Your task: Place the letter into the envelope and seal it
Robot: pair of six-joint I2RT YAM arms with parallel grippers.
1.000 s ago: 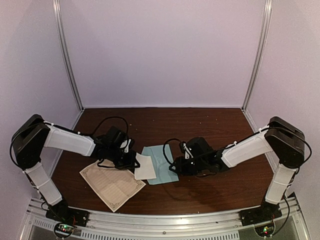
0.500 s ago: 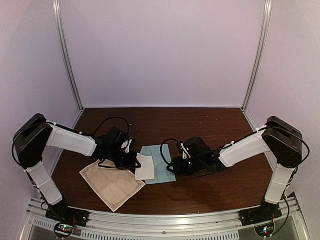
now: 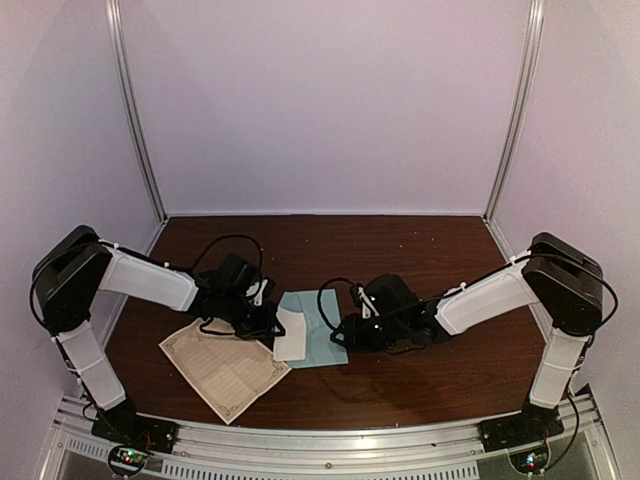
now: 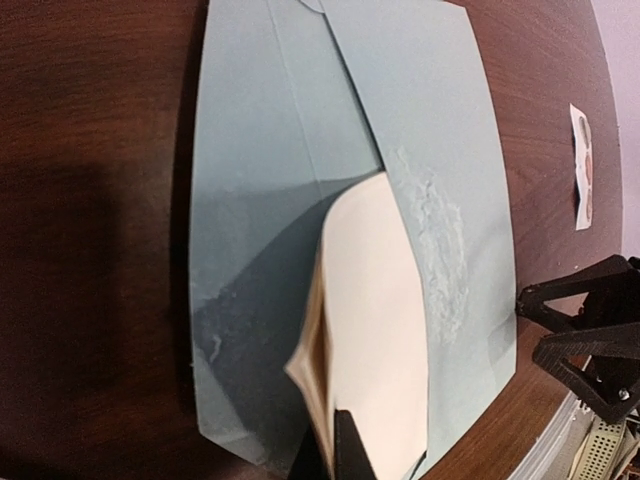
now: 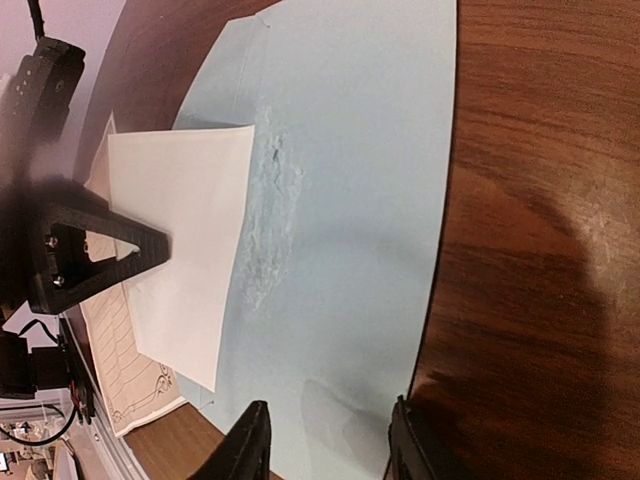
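- Within 1 second the right gripper point(image 5: 325, 440), jaws spread and empty, has crept left onto the envelope point(image 3: 325, 330), which lies mid-table.
- The left gripper point(image 4: 335, 455) pinches the folded letter point(image 4: 370, 320) over the envelope's left half, so insertion looks near but not done.

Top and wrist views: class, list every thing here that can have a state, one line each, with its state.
envelope: flat on the table, not sealed.
folded sheet: pinched by the left jaws, its far edge apparently tucked into the envelope.
bordered sheet: unfolded, flat on the table, not held.
left jaws: shut on the folded sheet.
right jaws: open, over the envelope's edge.
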